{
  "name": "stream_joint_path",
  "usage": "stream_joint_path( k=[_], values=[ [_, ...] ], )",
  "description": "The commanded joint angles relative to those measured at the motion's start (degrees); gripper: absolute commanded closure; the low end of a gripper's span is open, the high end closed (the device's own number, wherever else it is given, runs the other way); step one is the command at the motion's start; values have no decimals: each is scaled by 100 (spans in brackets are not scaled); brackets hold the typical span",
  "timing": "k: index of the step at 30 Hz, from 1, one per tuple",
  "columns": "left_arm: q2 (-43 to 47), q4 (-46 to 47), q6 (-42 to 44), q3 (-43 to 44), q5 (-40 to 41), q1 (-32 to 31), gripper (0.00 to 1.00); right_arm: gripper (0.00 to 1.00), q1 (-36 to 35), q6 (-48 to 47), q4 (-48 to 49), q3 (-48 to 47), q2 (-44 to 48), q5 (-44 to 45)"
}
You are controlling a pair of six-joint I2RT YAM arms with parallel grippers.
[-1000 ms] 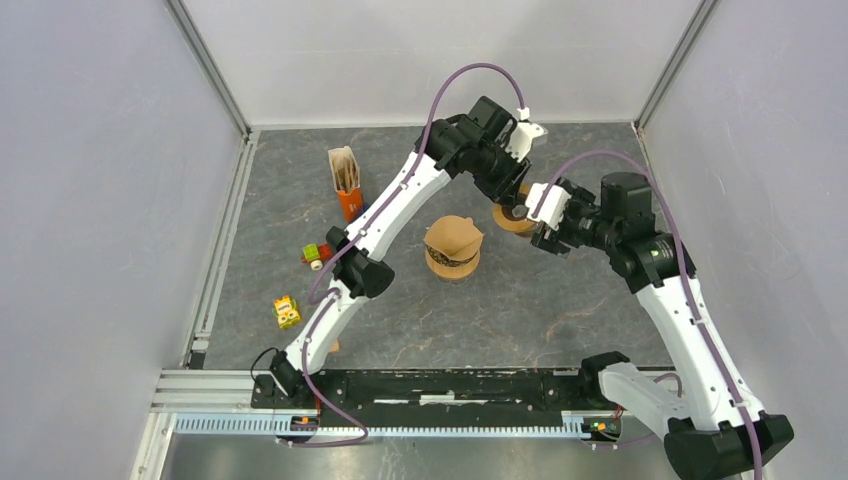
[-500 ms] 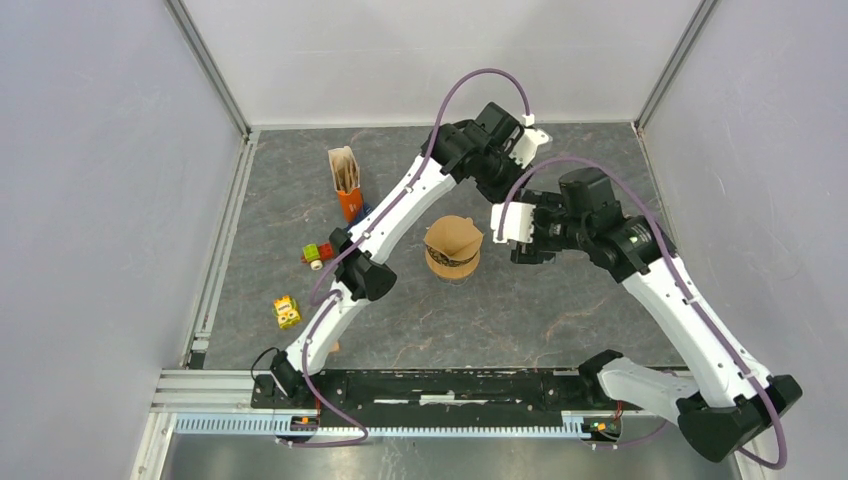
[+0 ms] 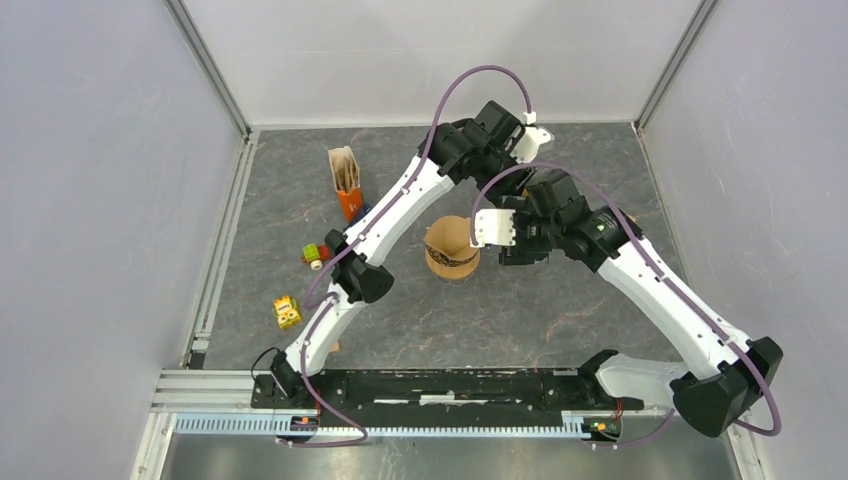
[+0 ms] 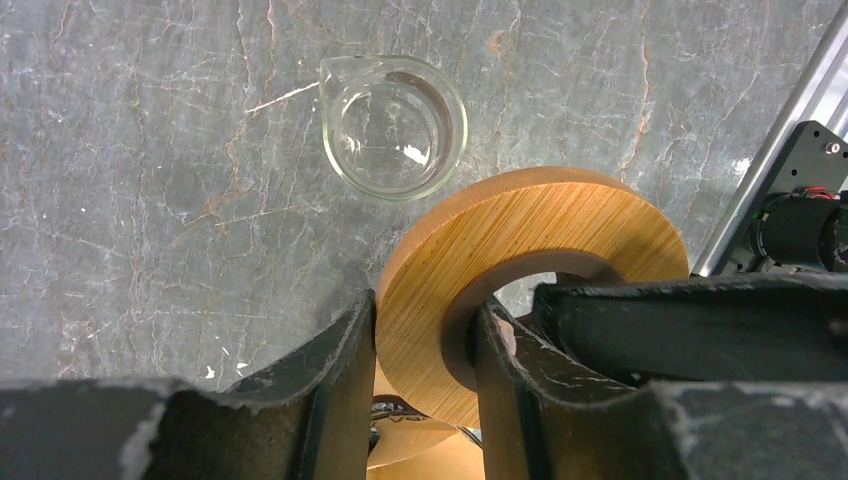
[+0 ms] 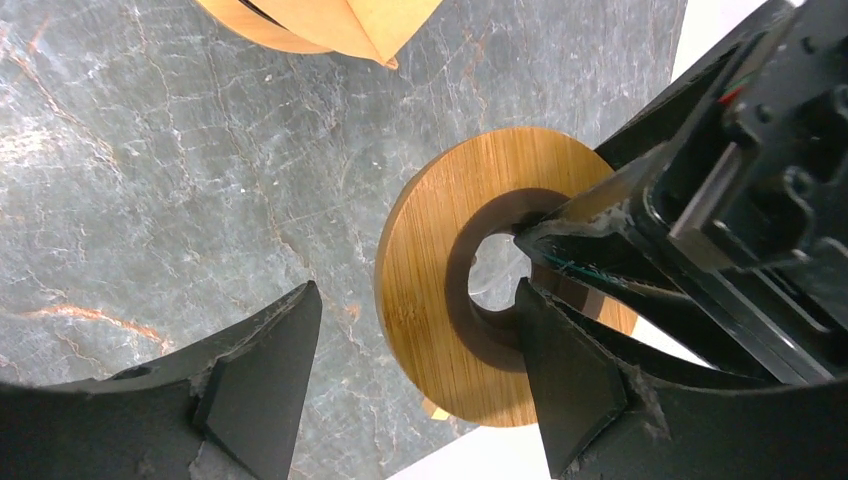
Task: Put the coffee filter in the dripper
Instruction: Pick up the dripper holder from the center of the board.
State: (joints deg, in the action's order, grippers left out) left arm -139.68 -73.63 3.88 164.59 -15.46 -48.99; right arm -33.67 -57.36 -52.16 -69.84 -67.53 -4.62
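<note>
A brown paper coffee filter [image 3: 452, 238] lies on a round piece with a dark band [image 3: 450, 262] at the table's middle; I cannot tell whether that piece is the dripper. Its tan edge also shows in the right wrist view [image 5: 330, 22]. My left gripper [image 4: 425, 305] is shut on a wooden ring [image 4: 450, 250], one finger outside the rim and one in the hole. In the top view the right arm covers the ring. My right gripper [image 5: 415, 390] hangs open above the same wooden ring [image 5: 430, 270], just right of the filter [image 3: 508, 248].
A small glass beaker [image 4: 393, 125] with a spout stands beyond the ring. An orange holder with tan papers [image 3: 345, 182] is at the back left. Small toy blocks [image 3: 315, 255] [image 3: 287, 312] lie to the left. Grey walls close in both sides.
My right arm has turned and shifted a little left, over the wooden ring. The ring is now hidden beneath it from above. The left arm has barely moved.
</note>
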Motion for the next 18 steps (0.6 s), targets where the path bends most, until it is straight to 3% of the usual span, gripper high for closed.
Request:
stream_joint_path(
  k=[1, 9, 15, 18],
  values=[
    [484, 103, 87, 4, 43, -91, 85, 23, -52, -66, -21, -109, -102, 324],
    [543, 98, 127, 3, 99, -131, 85, 33, -208, -26, -154, -187, -295, 427],
    [540, 103, 191, 29, 240, -154, 85, 50, -245, 6, -237, -284, -379, 567],
    [529, 103, 206, 38, 263, -148, 84, 63, -240, 42, -228, -286, -388, 578]
  ],
)
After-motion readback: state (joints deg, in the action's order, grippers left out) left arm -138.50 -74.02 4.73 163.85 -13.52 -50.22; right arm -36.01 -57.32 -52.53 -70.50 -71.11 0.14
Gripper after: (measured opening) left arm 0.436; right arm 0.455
